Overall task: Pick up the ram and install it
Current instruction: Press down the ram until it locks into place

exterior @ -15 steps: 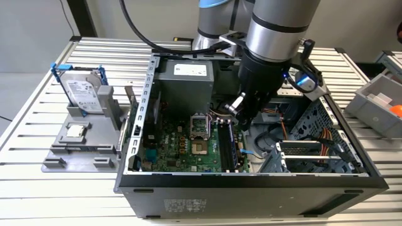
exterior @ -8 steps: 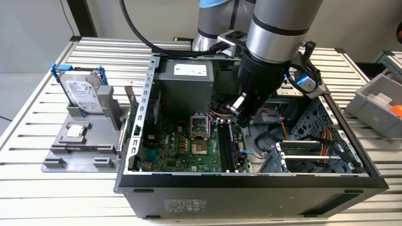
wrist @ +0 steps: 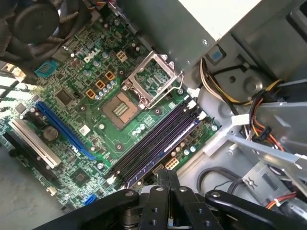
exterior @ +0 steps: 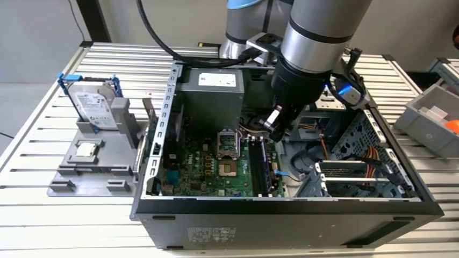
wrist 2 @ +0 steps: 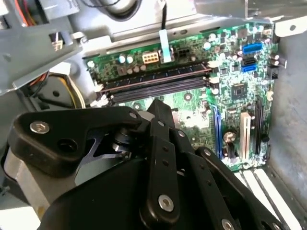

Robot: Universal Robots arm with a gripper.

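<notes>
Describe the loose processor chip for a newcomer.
Find the open computer case; at the exterior view's left of it sits a grey fixture. The processor chip lies flat on it, small, square, silver, unlike the upright blue-framed hard drive.

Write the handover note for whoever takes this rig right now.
Gripper: inside the open computer case, low over the memory slots; jaws look shut, nothing between them.
Ram: appears to stand in the outermost slot, off the holder.
Done: ram picked up and brought to the slot.
Left: I cannot tell whether it is fully seated or the latches are closed; check that.
Hard drive and processor sit on the grey holder outside the case.
</notes>
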